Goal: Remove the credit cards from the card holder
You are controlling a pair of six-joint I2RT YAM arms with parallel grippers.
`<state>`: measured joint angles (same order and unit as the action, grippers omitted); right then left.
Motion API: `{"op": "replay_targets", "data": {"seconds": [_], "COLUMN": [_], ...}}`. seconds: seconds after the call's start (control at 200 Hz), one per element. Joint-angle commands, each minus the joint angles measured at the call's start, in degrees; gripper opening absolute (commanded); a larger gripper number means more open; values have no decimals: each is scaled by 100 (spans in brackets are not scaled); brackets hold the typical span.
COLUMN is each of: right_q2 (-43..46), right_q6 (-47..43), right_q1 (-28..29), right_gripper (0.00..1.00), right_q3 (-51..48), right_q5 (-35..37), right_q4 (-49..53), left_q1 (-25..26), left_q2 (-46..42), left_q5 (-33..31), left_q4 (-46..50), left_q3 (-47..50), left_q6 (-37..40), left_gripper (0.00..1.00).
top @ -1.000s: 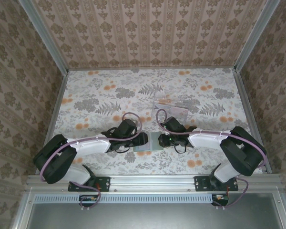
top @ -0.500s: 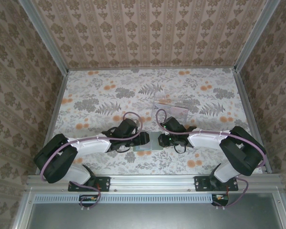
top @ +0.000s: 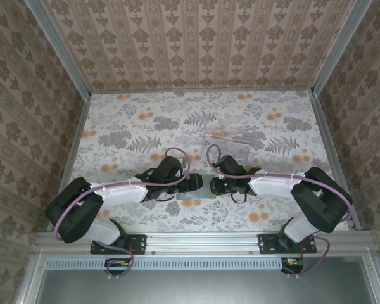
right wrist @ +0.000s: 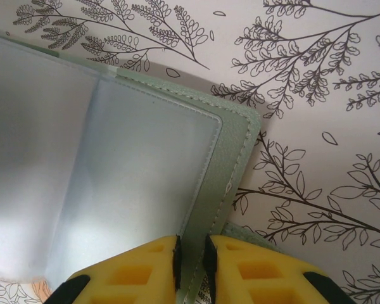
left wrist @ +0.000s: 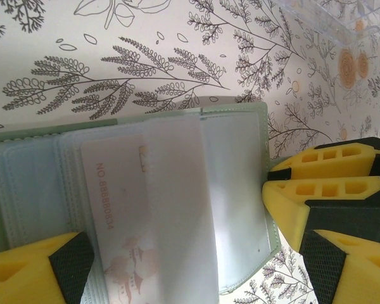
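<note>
The grey-green card holder (left wrist: 240, 190) lies open on the floral table, between my two grippers (top: 206, 190). One pale credit card shows in a clear sleeve, printed with a number and a drawing (left wrist: 114, 209), and a whitish plastic page lies partly over it. My left gripper (left wrist: 196, 275) is open, its yellow fingers (left wrist: 31, 275) standing wide apart on either side of the card. My right gripper (right wrist: 190, 259) is shut on the holder's stitched green edge (right wrist: 231, 164), and its fingers (left wrist: 323, 174) also appear in the left wrist view.
A clear plastic tray (top: 228, 147) sits just beyond the grippers, its corner (left wrist: 342, 12) at the upper right of the left wrist view. The floral tabletop (top: 145, 120) stretches to aluminium rails and patterned walls on three sides.
My left gripper's jaws have spread wider over the last second and it has edged slightly toward the holder. The right gripper keeps its pinch and has not moved.
</note>
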<state>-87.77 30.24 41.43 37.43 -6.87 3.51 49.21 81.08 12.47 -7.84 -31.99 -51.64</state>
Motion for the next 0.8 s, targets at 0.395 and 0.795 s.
{"op": "replay_targets", "data": {"seconds": [0.395, 0.795], "right_q2": [-238, 1238], "right_q6": [80, 340], "right_q1": [102, -37], "right_gripper": [23, 25], "right_q3": [37, -273], "right_q5": [-73, 902], "right_q4": [106, 301], "left_q1": [68, 18], "left_q2": [22, -219], "left_q5": [224, -56], "left_q4": [-182, 263], "left_q3": [13, 39], "left_q6": [55, 146], "left_gripper": [99, 98]}}
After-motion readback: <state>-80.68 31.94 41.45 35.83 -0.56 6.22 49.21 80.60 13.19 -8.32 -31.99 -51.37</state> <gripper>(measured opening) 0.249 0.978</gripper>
